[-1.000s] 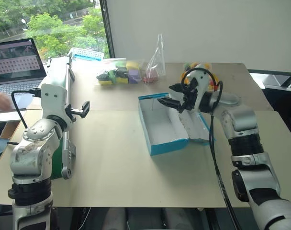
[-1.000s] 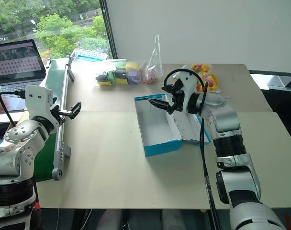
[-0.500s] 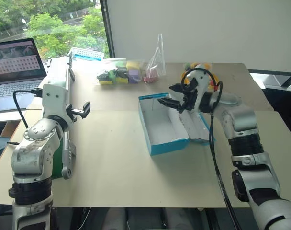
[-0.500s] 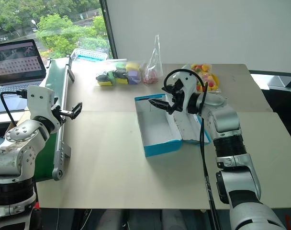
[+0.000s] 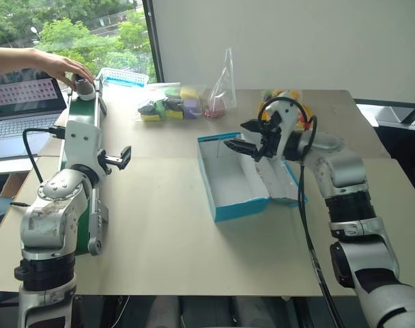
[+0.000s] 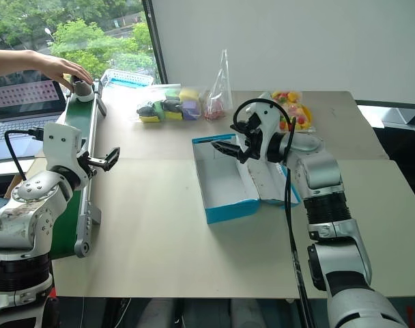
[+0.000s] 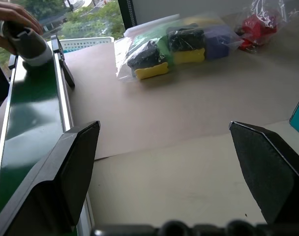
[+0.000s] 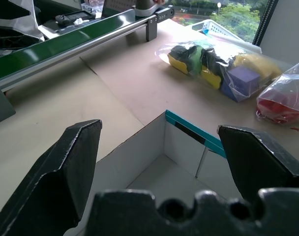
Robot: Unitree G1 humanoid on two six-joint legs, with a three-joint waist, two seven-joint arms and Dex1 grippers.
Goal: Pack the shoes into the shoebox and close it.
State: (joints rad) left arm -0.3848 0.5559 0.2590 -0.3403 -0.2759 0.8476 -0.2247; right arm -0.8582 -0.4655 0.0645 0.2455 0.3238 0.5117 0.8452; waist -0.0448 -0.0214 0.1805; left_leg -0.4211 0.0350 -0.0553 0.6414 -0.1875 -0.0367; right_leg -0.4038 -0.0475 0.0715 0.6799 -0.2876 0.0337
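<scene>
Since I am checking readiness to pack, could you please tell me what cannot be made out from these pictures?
- Second shoe: only one shoe is visible, on the green conveyor, partly covered by a person's hand.
- Shoebox lid: largely hidden behind the right gripper and arm in the head views.
- Laptop: cut off by the picture edge.
- Contents of the bags: too small to identify.

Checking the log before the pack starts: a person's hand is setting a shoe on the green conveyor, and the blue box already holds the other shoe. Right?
Not quite. The hand is setting a shoe on the conveyor, but the box is empty, as the right wrist view shows.
</scene>
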